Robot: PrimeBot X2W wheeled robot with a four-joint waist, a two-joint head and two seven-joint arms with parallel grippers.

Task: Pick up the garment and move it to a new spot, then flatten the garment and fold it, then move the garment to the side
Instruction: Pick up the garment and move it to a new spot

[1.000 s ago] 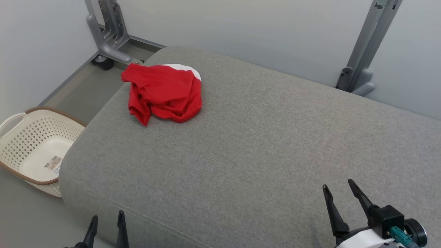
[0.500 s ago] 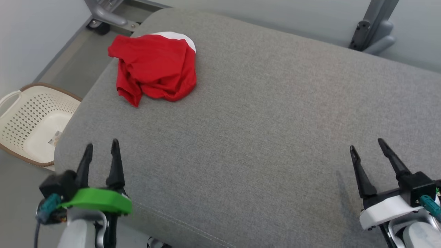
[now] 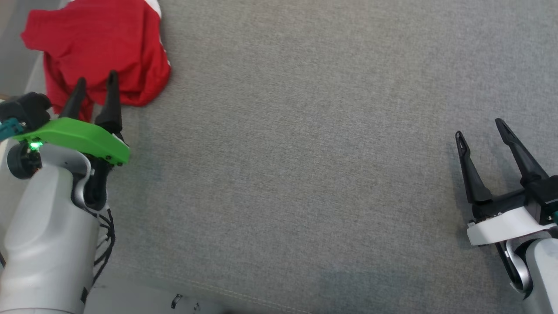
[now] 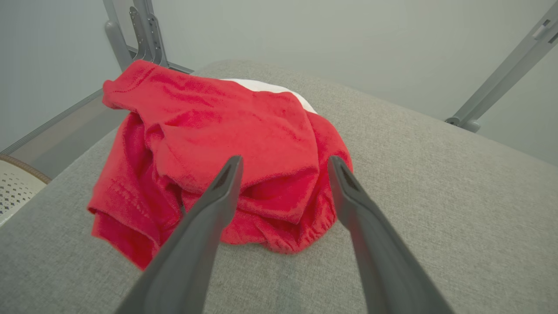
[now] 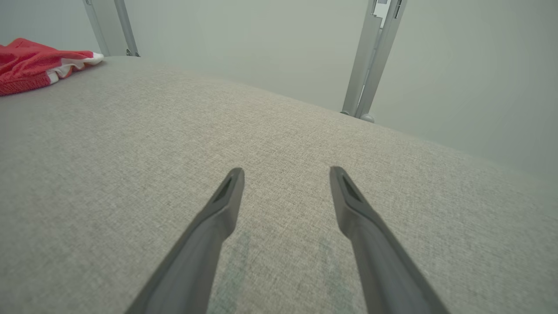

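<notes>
Grey padded surface (image 3: 305, 152): head camera tilted down since earlier frame. Red garment (image 3: 100, 48) crumpled at far-left corner, unmoved. Left gripper (image 3: 96, 80) advanced to garment's near edge, fingers spread, contact unclear. Right gripper (image 3: 478, 126) spread, well apart.

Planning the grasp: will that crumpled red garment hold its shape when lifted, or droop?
Likely floppy: the red garment lies crumpled in soft folds, so it should droop and unfurl. Probably light, being thin cloth. Pushed, it would likely bunch up on the woven grey cushion rather than slide.
</notes>
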